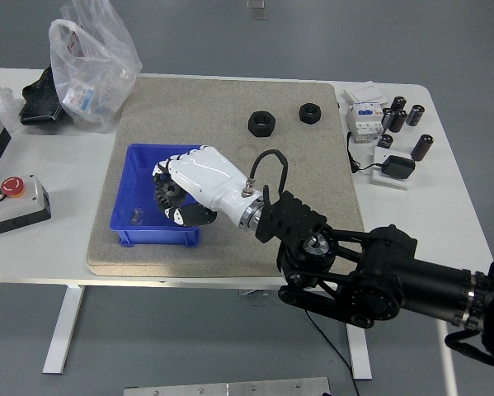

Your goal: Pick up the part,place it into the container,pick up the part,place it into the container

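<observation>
My right hand (179,191), white with a black arm behind it, hangs over the right half of the blue container (133,157). Its fingers are curled around a black toothed part (167,196) that sits above the container's inside. Under the fingers, by the container's front right corner, I glimpse another small black part (185,217), mostly covered by the hand. A small metal piece (136,218) lies on the container floor at the front left. Two black nuts (262,124) (310,112) rest on the tan mat (230,99) further back. The left arm does not show.
A clear plastic bag (91,62) with a box stands at the back left beside a black object (39,103). A button box with a red button (12,186) sits at the left edge. Several black cylinders (405,115), a white device (364,118) and a black adapter (397,168) lie right.
</observation>
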Controlling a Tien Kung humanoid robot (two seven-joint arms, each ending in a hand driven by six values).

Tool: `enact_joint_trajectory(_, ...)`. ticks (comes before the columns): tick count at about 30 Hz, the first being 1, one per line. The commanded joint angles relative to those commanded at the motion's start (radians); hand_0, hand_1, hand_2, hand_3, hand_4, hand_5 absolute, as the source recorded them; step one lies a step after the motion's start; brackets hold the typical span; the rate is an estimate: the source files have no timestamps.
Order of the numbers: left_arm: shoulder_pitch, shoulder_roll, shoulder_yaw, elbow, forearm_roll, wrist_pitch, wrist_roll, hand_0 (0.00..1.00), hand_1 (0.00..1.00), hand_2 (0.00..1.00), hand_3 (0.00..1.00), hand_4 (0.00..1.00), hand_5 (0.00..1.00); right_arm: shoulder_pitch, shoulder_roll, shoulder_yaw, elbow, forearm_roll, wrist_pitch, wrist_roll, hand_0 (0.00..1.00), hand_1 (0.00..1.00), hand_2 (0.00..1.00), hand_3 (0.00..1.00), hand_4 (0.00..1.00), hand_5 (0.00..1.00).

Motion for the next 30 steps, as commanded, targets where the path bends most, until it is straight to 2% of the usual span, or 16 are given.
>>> enact_joint_trajectory(2,0.001,0.000,-0.001,0.000,0.001,0.000,0.001,0.655,0.591,0.592,0.687,0.652,0.236,0.008,0.011,-0.010,-0.010,0.000,0.001,-0.004,0.359,0.509,0.577,0.576,0.353,0.098)
enact_joint_trajectory(3,0.001,0.000,-0.001,0.000,0.001,0.000,0.001,0.655,0.591,0.592,0.686,0.650,0.235,0.011,0.015,-0.014,-0.015,0.000,0.003,-0.006,0.369,0.576,0.653,0.629,0.298,0.217)
enact_joint_trajectory(8,0.000,0.000,0.002,0.000,-0.001,0.000,0.001,0.655,0.591,0.592,0.686,0.650,0.235,0.018,0.023,-0.020,-0.031,0.000,0.004,-0.005,0.369,0.576,0.653,0.629,0.298,0.217)
enact_joint_trajectory(9,0.000,0.000,0.002,0.000,-0.001,0.000,0.001,0.655,0.591,0.592,0.686,0.651,0.235,0.019,0.024,-0.019,-0.033,-0.001,0.004,-0.005,0.459,0.691,0.786,0.726,0.482,0.261)
enact_joint_trajectory(14,0.000,-0.001,0.001,0.000,0.001,0.000,0.001,0.655,0.591,0.592,0.686,0.651,0.235,0.018,0.027,-0.017,-0.041,0.004,0.018,-0.009,0.459,0.691,0.786,0.726,0.482,0.261)
enact_joint_trajectory(15,0.000,0.000,0.000,0.000,0.002,0.000,0.001,0.655,0.591,0.592,0.686,0.651,0.235,0.017,0.027,-0.017,-0.042,0.004,0.023,-0.011,0.617,0.803,0.903,0.883,0.689,0.318)
enact_joint_trajectory(20,0.001,0.000,0.000,0.000,0.002,0.000,0.001,0.655,0.591,0.592,0.686,0.651,0.235,0.013,0.027,-0.013,-0.046,0.006,0.048,-0.021,0.617,0.803,0.903,0.883,0.689,0.318)
enact_joint_trajectory(21,0.001,0.000,0.000,0.000,0.002,0.000,0.001,0.655,0.591,0.592,0.686,0.650,0.235,0.012,0.027,-0.011,-0.047,0.006,0.050,-0.022,0.719,0.854,0.929,0.914,0.810,0.394)
enact_joint_trajectory(23,0.001,0.000,0.000,0.000,0.003,0.000,0.001,0.655,0.591,0.592,0.686,0.650,0.235,0.009,0.025,-0.006,-0.047,0.010,0.048,-0.021,0.719,0.854,0.929,0.914,0.810,0.394)
enact_joint_trajectory(30,0.002,0.000,0.000,0.000,0.004,0.000,0.000,0.655,0.591,0.592,0.686,0.650,0.235,-0.019,0.003,0.075,-0.052,0.078,-0.002,0.008,0.701,0.846,0.909,0.876,0.809,0.401)
